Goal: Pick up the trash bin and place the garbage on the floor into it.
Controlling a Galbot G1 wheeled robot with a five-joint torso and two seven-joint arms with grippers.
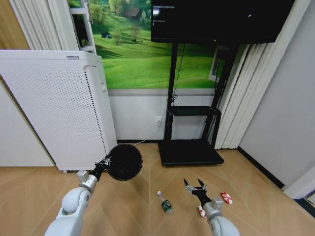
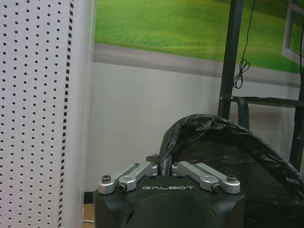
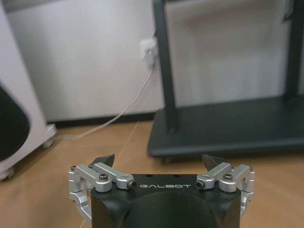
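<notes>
My left gripper (image 1: pixel 105 162) is shut on the rim of the trash bin (image 1: pixel 124 162), a small black round bin held up off the floor (image 1: pixel 133 209) and tipped so its mouth faces me. In the left wrist view the fingers (image 2: pixel 142 170) pinch the bin's rim and black liner (image 2: pixel 223 152). My right gripper (image 1: pixel 195 185) hangs open and empty above the garbage. A green bottle (image 1: pixel 165 204) with a white cap lies on the parquet to its left. Two red-and-white pieces (image 1: pixel 226 197) (image 1: pixel 202 212) lie beside and below it. The right wrist view shows the right gripper (image 3: pixel 157 161) with its jaws wide apart.
A tall white perforated appliance (image 1: pixel 54 108) stands at the left, close behind the bin. The black TV stand's base (image 1: pixel 189 152) sits ahead, with a cable running from a wall socket (image 3: pixel 149 50). Curtains (image 1: pixel 246 98) and a grey wall close off the right side.
</notes>
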